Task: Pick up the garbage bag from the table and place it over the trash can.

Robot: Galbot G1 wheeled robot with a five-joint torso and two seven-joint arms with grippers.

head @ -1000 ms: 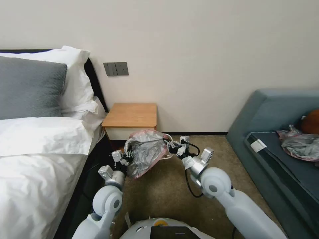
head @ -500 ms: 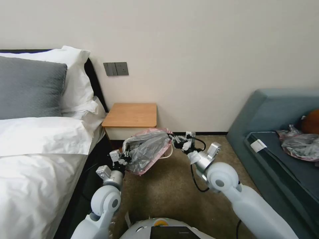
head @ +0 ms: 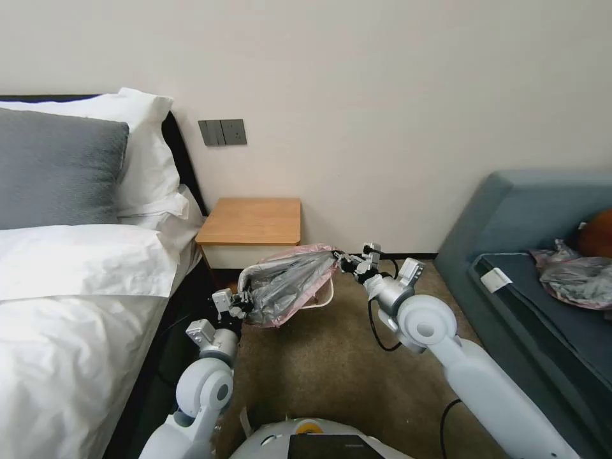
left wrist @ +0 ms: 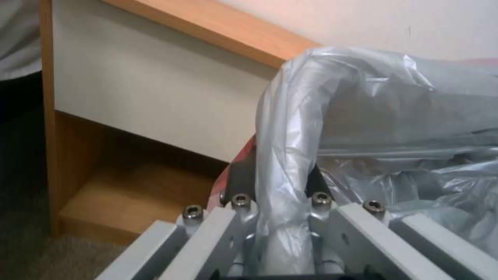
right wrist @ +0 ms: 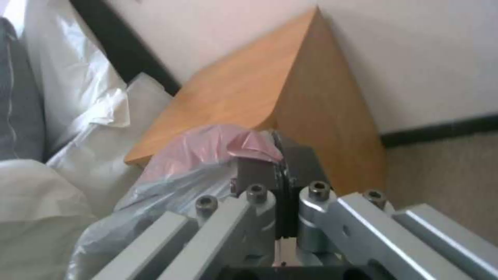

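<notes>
Bag pickup is done as far as I can tell: the garbage bag point(head: 290, 285) is off the surface point(head: 253, 220) and stretched in the air between both arms, over the trash can point(head: 320, 299) on the carpet. Left pincer point(head: 243, 305) is clamped on one edge, right pincer point(head: 342, 260) is pinched tight on the pink rim at the other. What's left, I'd say, is lowering it and getting the rim round the can.

Head view gives the whole spread and a bit of can rim peeking from under the film. Left wrist view shows the film bunched between the jaws, right wrist view the pink edge nipped flat.
</notes>
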